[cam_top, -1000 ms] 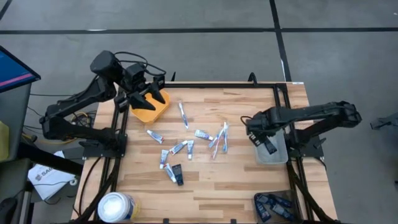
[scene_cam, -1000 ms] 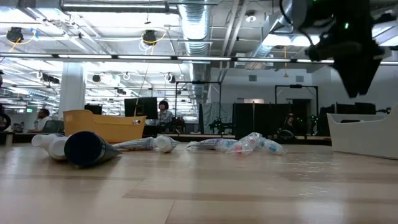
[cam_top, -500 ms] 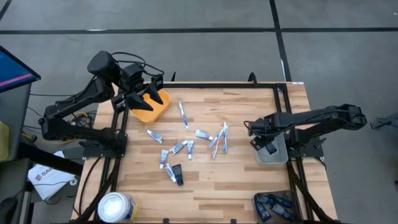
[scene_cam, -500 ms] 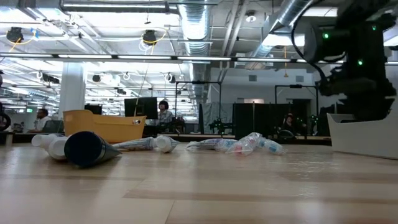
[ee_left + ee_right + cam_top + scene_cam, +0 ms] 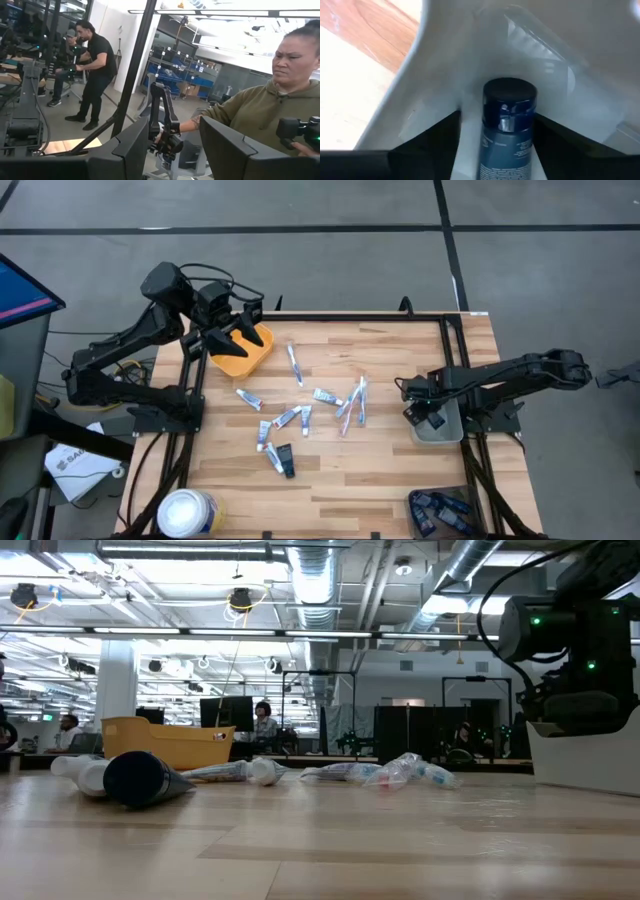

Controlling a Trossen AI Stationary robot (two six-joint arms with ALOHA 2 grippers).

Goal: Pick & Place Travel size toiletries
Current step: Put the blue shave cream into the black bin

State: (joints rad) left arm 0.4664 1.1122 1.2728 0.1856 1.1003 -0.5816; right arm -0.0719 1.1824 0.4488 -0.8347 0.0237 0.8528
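Observation:
Travel size toiletries [image 5: 300, 415], small white tubes and a black one [image 5: 287, 461], lie scattered on the middle of the wooden table; the low view shows them as a row [image 5: 390, 772]. My right gripper [image 5: 433, 420] reaches down into the white bin [image 5: 445, 432] at the table's right edge. It is closing on a dark blue tube [image 5: 506, 145]. My left gripper [image 5: 240, 335] hovers open above the yellow bin [image 5: 243, 355] at the far left, and its fingers [image 5: 130, 150] point level into the room with nothing between them. My right gripper [image 5: 497, 114] has the dark blue tube between its two fingers [image 5: 440, 137], which point down from above and lie along the tube. The tube's black cap [image 5: 510, 95] faces up toward the wrist camera. The fingertips show beside the tube, with a gap still at the left one.
A big white round tub [image 5: 187, 512] stands at the near left corner. A dark tray of packets [image 5: 440, 510] sits off the near right corner. The white bin's wall [image 5: 585, 755] rises at the right of the low view. People stand in the room beyond the table.
My right gripper has gone down to the dark tube, from above the white bin to inside it behind the bin's wall, and has tipped until it points straight down. The toiletries on the table have not moved.

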